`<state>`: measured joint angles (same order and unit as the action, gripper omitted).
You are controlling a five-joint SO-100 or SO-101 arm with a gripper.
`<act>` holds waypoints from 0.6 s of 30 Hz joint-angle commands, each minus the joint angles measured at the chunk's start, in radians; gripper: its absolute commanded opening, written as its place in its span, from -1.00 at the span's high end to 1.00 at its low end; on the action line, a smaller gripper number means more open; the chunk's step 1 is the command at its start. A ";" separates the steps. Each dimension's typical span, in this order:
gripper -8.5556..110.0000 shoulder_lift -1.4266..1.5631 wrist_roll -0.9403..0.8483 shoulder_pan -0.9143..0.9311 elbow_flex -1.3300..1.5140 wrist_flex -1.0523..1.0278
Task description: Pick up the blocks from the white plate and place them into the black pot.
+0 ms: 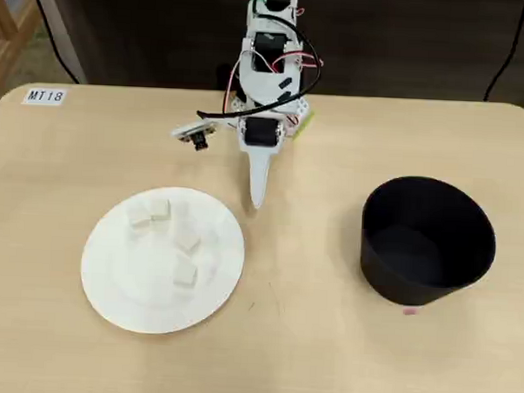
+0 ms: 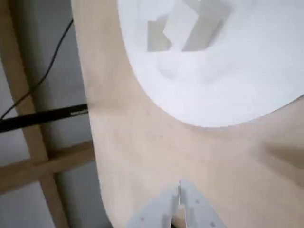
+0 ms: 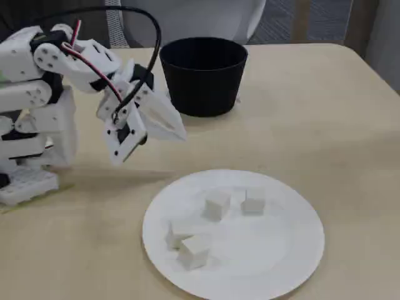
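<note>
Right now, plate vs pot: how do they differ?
The plate is white, flat and shallow-rimmed; the pot is matte black with tall walls. The plate holds four small pale blocks; the pot looks empty. In the overhead view the plate is wider. Both are round, open-topped and on the table.

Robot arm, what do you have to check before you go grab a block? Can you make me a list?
1. Blocks on the white plate: ok. Four blocks show in the overhead view, among them one block nearest the plate's front.
2. Gripper empty: ok. It holds nothing in the fixed view.
3. Gripper open for a grab: not ok. The wrist view shows the fingertips together.
4. Gripper over a block: not ok. It hangs above bare table, beside the plate's rim.
5. Black pot ready: ok. It stands upright, open, with no block visible inside.
6. Path to the plate: ok. Nothing lies between.
</note>
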<state>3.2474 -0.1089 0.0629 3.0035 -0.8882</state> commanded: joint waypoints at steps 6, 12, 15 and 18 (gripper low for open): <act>0.90 -0.417 -0.110 0.021 -0.695 -0.196; 0.90 -1.020 -0.281 0.135 -1.468 -0.649; 0.90 -1.157 -0.357 0.221 -1.598 -0.733; 0.90 -1.241 -0.465 0.336 -1.600 -0.762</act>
<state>2.0801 -0.4955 0.3145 1.4880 -1.6122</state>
